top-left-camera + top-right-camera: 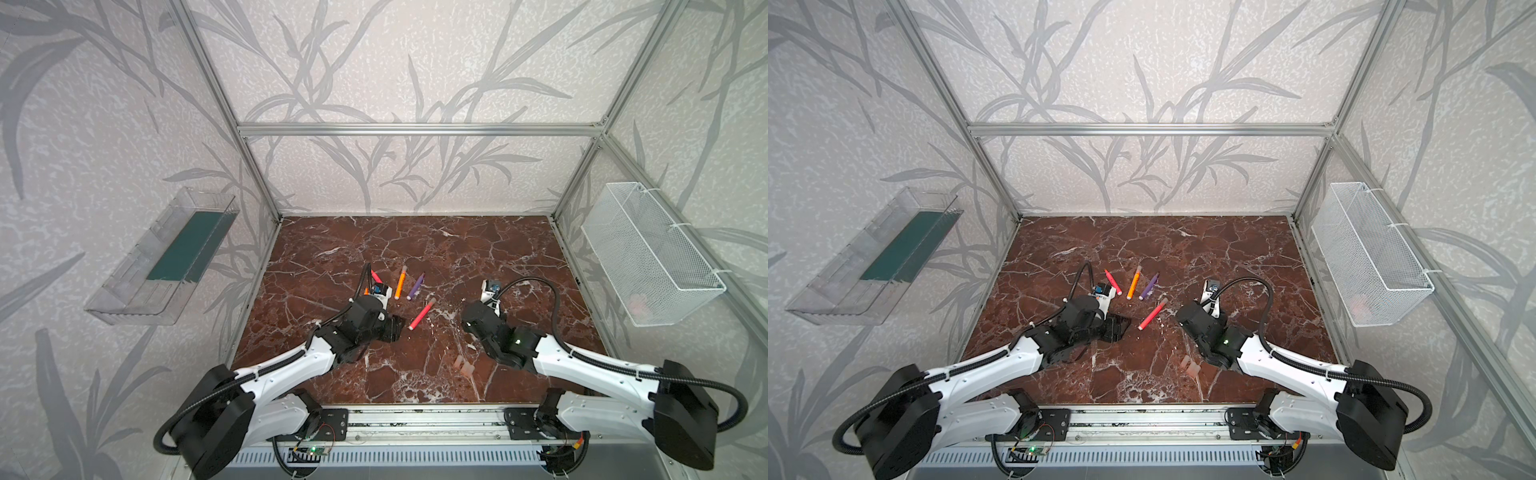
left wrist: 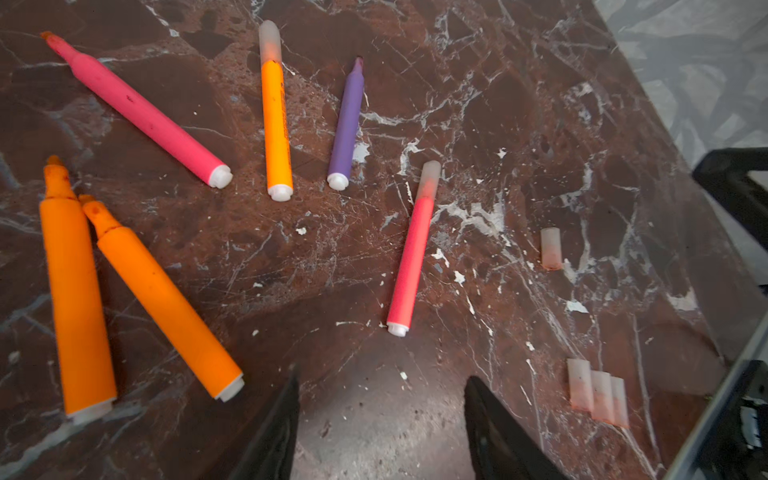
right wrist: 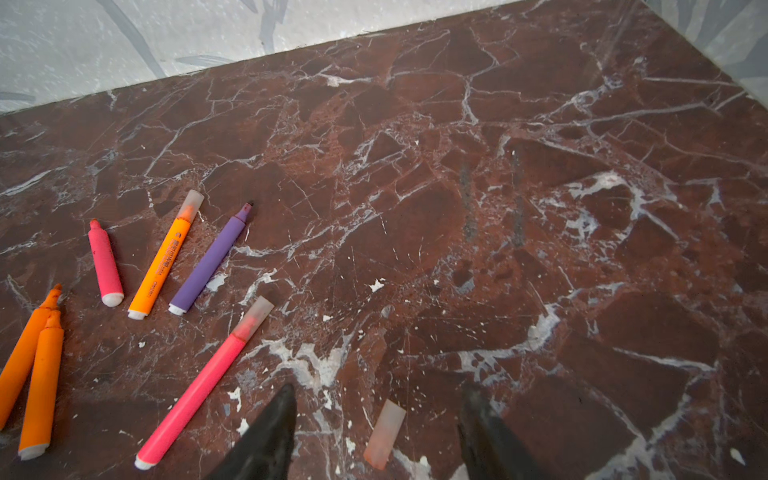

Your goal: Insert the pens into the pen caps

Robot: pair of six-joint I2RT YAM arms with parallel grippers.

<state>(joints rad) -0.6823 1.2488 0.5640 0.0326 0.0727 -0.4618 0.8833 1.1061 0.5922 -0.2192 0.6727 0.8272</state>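
**Pens and caps, all lying flat**

Capped in frosted caps: orange pen (image 2: pixel 275 120), red-pink pen (image 2: pixel 411 249). Bare-tipped: pink pen (image 2: pixel 137 110), purple pen (image 2: pixel 345 129), and two orange pens (image 2: pixel 77 291) close at the tips, splayed at the butts. Loose: single cap (image 2: pixel 551 248); three caps (image 2: pixel 598 390) touching in a row.

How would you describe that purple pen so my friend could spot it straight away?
On the red-brown marble table, look near the middle. The purple pen lies between a capped orange pen and a capped pink-red pen. It is the only purple one, and its tip is bare.
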